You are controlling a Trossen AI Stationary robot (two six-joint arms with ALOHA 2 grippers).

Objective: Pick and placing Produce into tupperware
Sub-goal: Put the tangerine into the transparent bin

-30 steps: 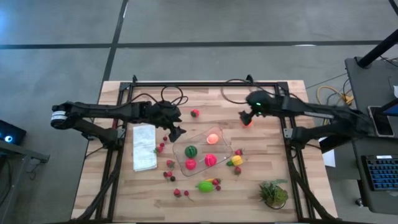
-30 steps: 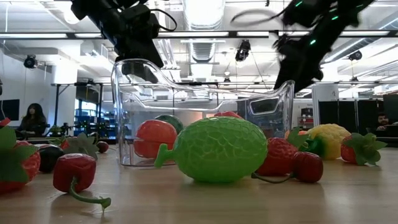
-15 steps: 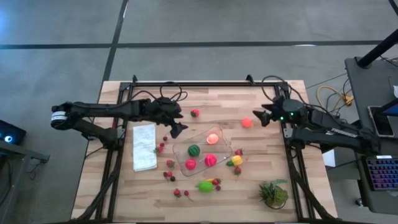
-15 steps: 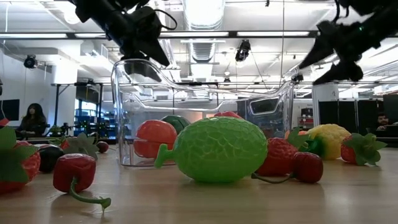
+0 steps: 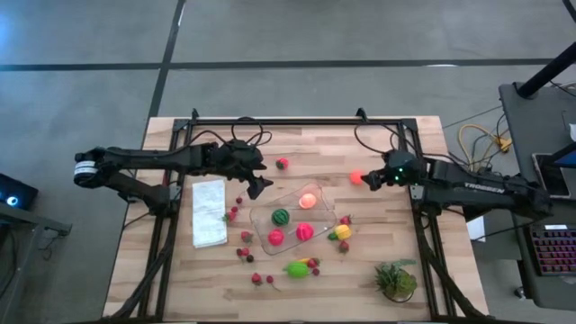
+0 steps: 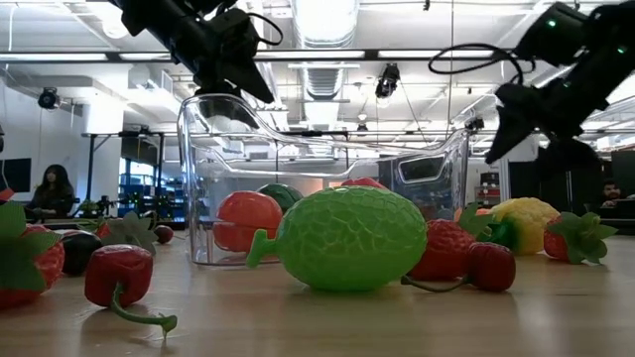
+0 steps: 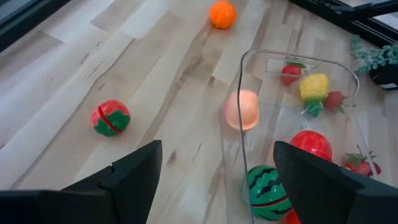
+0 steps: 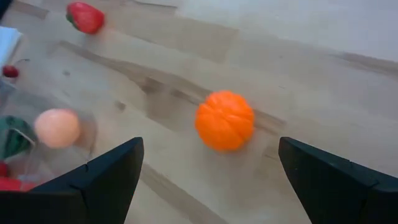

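Both fingers [image 8: 205, 180] wide, low near orange [image 8: 225, 120].

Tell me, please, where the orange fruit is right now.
In the high view, the orange fruit lies on the table's right side, just ahead of the open right gripper, outside the tupperware.

My body: two dark arms.
Left arm [image 5: 153, 160]: black, white band at its outer end, looped black cable. Right arm [image 5: 477, 187]: black, green light, white lettering.
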